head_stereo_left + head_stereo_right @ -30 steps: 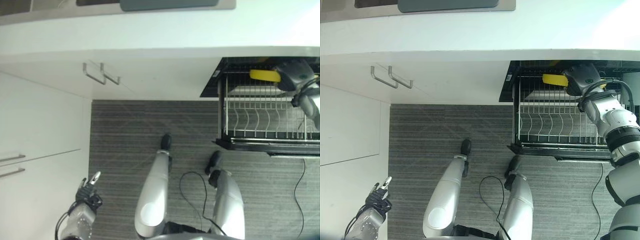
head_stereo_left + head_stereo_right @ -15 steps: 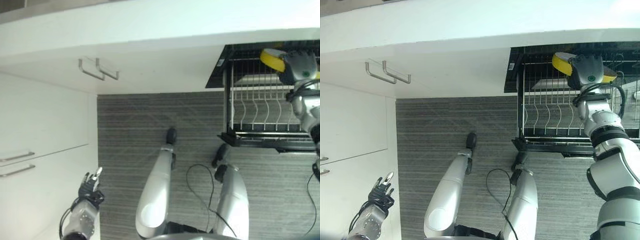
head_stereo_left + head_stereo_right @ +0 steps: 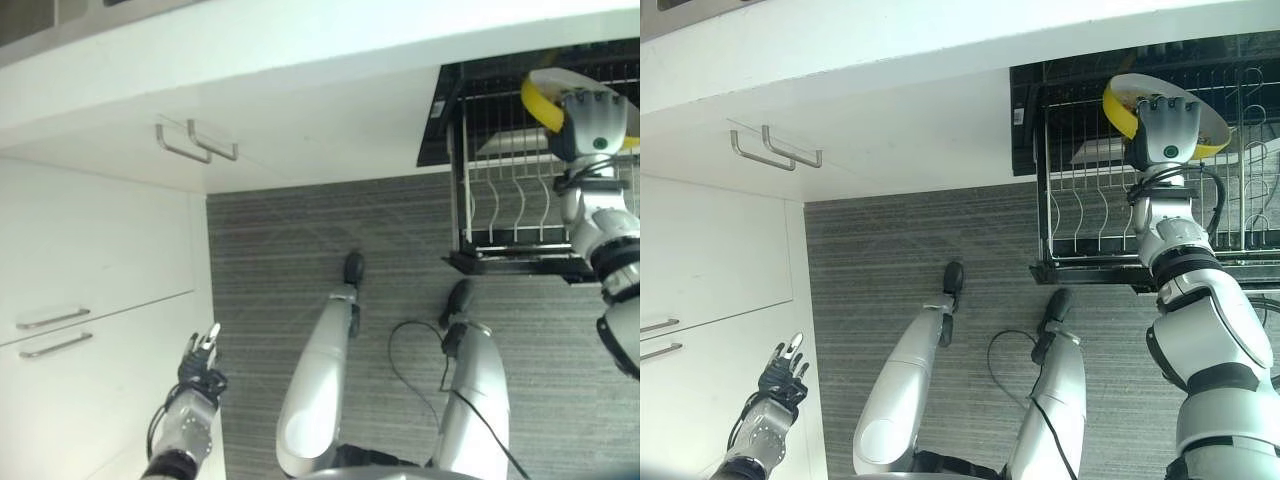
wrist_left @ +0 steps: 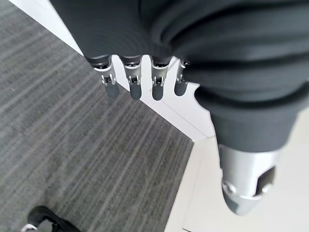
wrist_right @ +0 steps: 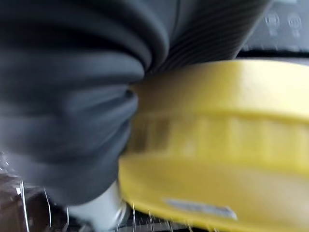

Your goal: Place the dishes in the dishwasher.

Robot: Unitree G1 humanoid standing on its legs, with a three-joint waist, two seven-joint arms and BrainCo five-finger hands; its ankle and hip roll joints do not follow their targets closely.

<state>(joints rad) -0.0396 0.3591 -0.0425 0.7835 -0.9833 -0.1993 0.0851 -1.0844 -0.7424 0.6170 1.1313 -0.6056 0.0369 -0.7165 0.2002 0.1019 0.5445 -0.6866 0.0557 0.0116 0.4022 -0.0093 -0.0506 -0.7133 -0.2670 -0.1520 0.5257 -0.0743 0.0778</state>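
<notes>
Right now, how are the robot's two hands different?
The right hand grips a yellow bowl; the left hand holds nothing, fingers straight. The right hand is raised over the dishwasher rack; the left hand hangs low beside the white cabinet. Both have dark covers.

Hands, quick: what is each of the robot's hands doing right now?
Left hand: open, fingers straight, holding nothing, down beside the white cabinet.
Right hand: shut on the yellow bowl, held over the dishwasher rack.
</notes>
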